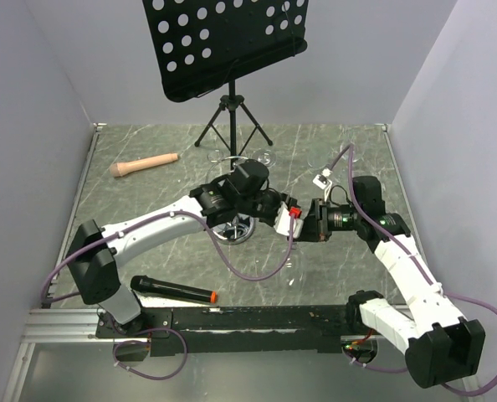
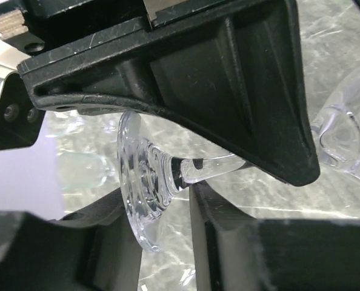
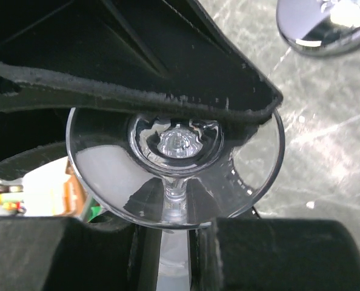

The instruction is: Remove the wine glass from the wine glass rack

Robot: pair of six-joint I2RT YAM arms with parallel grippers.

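Observation:
The wine glass (image 2: 145, 182) lies sideways in the left wrist view, its foot to the left. Its stem runs right between the jaws of my left gripper (image 2: 223, 176), and both fingers are closing on it. In the right wrist view the glass foot (image 3: 137, 176) faces the camera. My right gripper (image 3: 228, 163) is shut on the stem just under it. From above, the left gripper (image 1: 284, 211) and right gripper (image 1: 314, 219) meet tip to tip, with a faint clear bowl (image 1: 294, 261) below them. The rack's chrome base (image 1: 234, 232) (image 3: 325, 24) sits under the left wrist, which hides part of its wire top.
A black music stand (image 1: 228, 42) on a tripod (image 1: 230, 126) stands at the back. Another clear glass (image 1: 265, 157) (image 2: 343, 139) lies near it. A wooden handle (image 1: 144, 164) lies far left and a black microphone (image 1: 171, 291) near the front. Grey walls close both sides.

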